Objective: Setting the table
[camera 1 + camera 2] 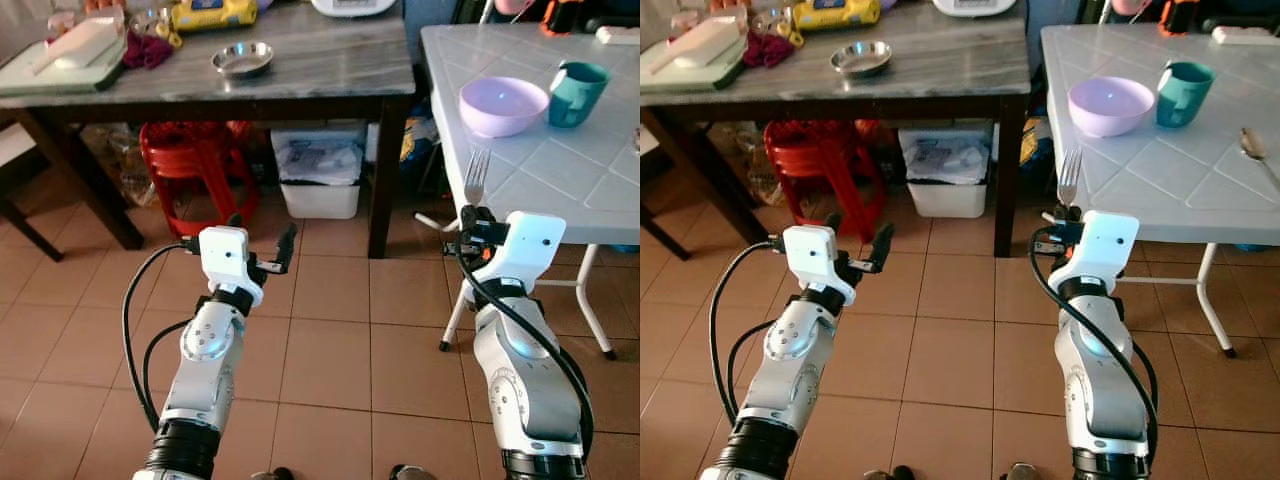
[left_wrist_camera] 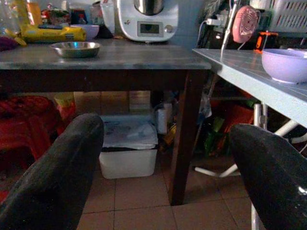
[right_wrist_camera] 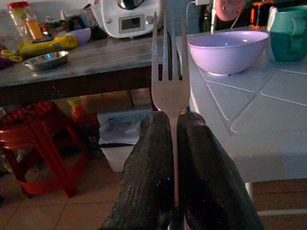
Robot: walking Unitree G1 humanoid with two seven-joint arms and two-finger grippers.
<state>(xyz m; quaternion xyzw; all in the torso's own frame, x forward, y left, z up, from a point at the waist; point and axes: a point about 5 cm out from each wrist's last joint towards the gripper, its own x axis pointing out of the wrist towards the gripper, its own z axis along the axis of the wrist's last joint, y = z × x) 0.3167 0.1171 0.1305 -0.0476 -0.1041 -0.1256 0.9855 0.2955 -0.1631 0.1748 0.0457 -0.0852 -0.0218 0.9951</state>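
The right gripper [image 1: 470, 222] clenches a silver metal fork [image 1: 476, 176] level beside the white tiled desk [image 1: 560, 170] carrying a lilac bowl [image 1: 502, 105] and teal mug [image 1: 577, 92]. The left gripper [image 1: 262, 245] hangs released over the terracotta tile floor [image 1: 340, 330], facing a grey marble-topped desk [image 1: 320, 60].

Both head views are evenly lit by soft daylight and sharp, with mild glare on the white tiled plastic table [image 1: 560, 170] and deep shadow under the dark wooden table with grey marbled top [image 1: 300, 70]. Both wrist views are markedly dimmer with a bluish cast; the black rubber-padded fingers [image 2: 57, 177] of the left gripper are close to the lens and blurred. In the right wrist view, the silver metal fork [image 3: 169, 72] is reasonably sharp, and the pale lilac round bowl [image 3: 228, 50] carries a small highlight.
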